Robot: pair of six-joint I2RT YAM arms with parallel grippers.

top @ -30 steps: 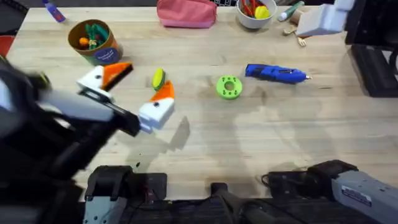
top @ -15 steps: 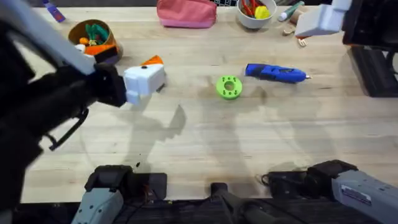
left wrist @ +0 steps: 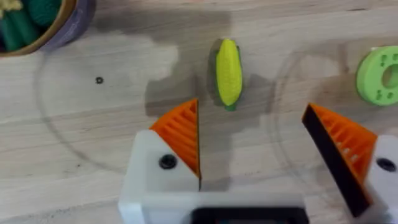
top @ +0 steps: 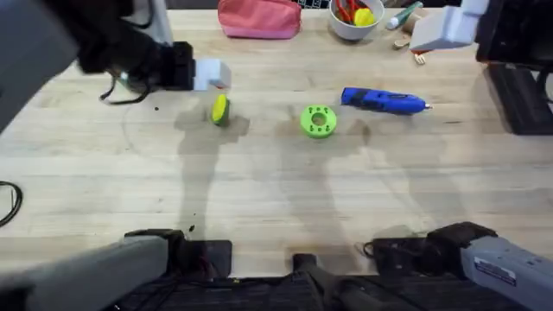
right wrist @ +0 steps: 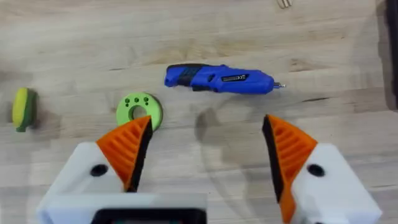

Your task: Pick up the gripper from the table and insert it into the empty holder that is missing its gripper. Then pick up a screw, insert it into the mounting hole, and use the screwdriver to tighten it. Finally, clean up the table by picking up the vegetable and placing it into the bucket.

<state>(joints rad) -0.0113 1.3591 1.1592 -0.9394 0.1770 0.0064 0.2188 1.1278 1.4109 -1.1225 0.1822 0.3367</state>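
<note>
Since half a second ago the left hand [top: 212, 76] has swung toward the far-left worktop [top: 276, 190], uncovering the small yellow toy corn cob [top: 219, 109]. Left wrist view: orange ribbed pads [left wrist: 181, 134] spread wide above the corn [left wrist: 228, 72]; the tan bucket [left wrist: 56, 28] near. Right wrist view: right hand [right wrist: 205, 152] open, blue power screwdriver [right wrist: 217, 79] beyond. Cleanup seems next.

The top camera sits high over the arm bases and looks down and forward at the whole table [top: 276, 199]. The left wrist camera looks nearly straight down from close up at the corn [left wrist: 228, 71], at ten o'clock on the table. The right wrist camera looks down from farther off. All three see the corn and the green disc [right wrist: 139, 110].
</note>
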